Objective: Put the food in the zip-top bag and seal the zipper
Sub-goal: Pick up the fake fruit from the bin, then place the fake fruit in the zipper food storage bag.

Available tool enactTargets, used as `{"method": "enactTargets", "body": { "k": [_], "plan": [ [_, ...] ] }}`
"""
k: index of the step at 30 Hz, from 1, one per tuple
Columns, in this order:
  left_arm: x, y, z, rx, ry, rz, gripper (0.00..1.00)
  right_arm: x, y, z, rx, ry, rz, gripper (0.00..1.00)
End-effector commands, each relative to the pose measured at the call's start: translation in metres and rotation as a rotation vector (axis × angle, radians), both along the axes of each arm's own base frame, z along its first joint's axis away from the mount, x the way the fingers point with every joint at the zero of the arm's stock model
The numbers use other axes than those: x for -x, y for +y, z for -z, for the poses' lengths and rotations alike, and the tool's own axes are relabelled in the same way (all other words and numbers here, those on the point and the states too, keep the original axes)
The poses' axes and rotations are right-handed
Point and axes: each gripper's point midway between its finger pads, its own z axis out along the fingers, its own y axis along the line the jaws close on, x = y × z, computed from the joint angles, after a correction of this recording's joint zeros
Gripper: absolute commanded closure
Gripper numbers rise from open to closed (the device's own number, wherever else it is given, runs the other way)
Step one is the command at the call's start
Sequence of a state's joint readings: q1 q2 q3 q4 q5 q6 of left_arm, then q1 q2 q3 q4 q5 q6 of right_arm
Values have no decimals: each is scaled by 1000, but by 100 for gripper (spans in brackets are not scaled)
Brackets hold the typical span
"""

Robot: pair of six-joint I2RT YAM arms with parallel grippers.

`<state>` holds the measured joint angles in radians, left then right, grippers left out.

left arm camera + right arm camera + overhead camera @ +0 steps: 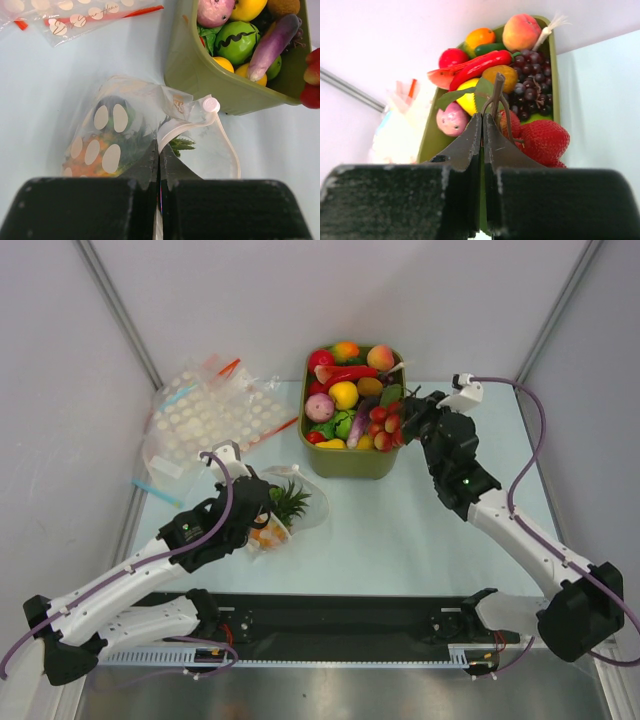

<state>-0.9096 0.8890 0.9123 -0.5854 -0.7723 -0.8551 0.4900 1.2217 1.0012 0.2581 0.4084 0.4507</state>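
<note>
The zip-top bag (300,512) lies on the table in front of the green bin, with the pineapple (270,533) inside it, green crown toward the bin. My left gripper (256,510) is shut on the bag's edge. In the left wrist view its jaws (160,151) pinch the plastic where the pale zipper strip (175,131) curves up to a white slider (210,104). The pineapple (89,159) shows through the bag (131,125). My right gripper (404,420) is shut on the brown stem of a bunch of red berries (385,428) at the bin's right edge. The berries (545,142) hang just beyond the jaws (483,119).
The green bin (352,466) at the back centre holds several toy fruits and vegetables; it also shows in the left wrist view (210,85) and the right wrist view (427,145). A heap of dotted clear bags (210,415) lies at the back left. White walls close in both sides.
</note>
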Motion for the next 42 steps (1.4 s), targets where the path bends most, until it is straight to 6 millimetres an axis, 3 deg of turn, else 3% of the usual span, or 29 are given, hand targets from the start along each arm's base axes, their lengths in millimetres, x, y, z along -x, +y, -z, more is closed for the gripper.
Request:
{"method": "enactTargets", "body": {
  "k": [1, 13, 17, 18, 23, 28, 32, 42],
  "plan": [
    [-2, -3, -13, 35, -33, 10, 100, 17, -3, -43, -42, -84, 9, 100],
    [-3, -6, -13, 34, -31, 25, 100, 87, 26, -68, -106, -121, -250, 100],
    [-2, -9, -13, 36, -29, 39, 100, 118, 50, -71, -129, -162, -430, 100],
    [-2, -10, -13, 36, -28, 44, 100, 123, 54, -64, -136, -155, -462, 100],
    [-1, -12, -14, 38, -26, 58, 100, 160, 87, -72, -140, -214, -704, 100],
    [1, -18, -20, 61, -42, 104, 100, 181, 119, -63, -146, -222, -878, 100],
    [7, -34, -28, 103, -72, 212, 100, 199, 138, -59, -150, -225, -1021, 100],
    [16, -51, -35, 153, -103, 327, 100, 225, 152, -60, -169, -264, -1188, 100]
  ]
}}
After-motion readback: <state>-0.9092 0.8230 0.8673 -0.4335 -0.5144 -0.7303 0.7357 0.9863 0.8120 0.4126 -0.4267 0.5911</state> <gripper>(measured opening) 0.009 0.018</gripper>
